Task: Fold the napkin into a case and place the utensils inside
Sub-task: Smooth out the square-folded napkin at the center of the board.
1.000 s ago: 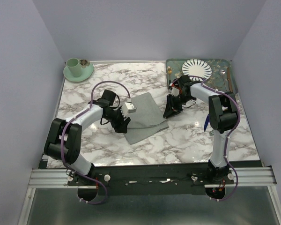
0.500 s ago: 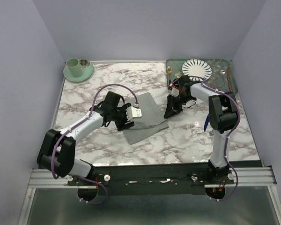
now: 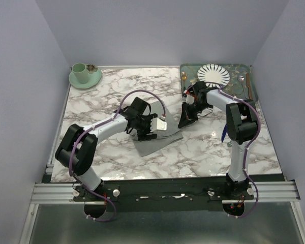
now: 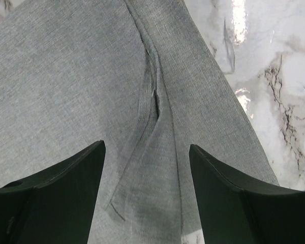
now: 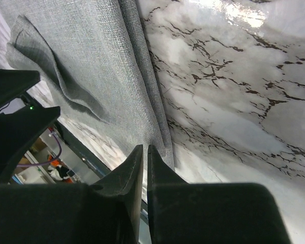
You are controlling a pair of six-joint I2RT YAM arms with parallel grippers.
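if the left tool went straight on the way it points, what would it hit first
Likely the grey napkin: the left tool points down at it, open, with the raised fold between its fingers. Height above the cloth is unclear.

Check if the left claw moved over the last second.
Yes. Left claw shifted right, farther from the cup, from the napkin's left edge to over its middle.

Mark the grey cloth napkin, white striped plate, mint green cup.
grey cloth napkin (image 3: 172, 127), top view, right-hand part.
white striped plate (image 3: 213, 74), top view, centre.
mint green cup (image 3: 80, 72), top view, side wall.
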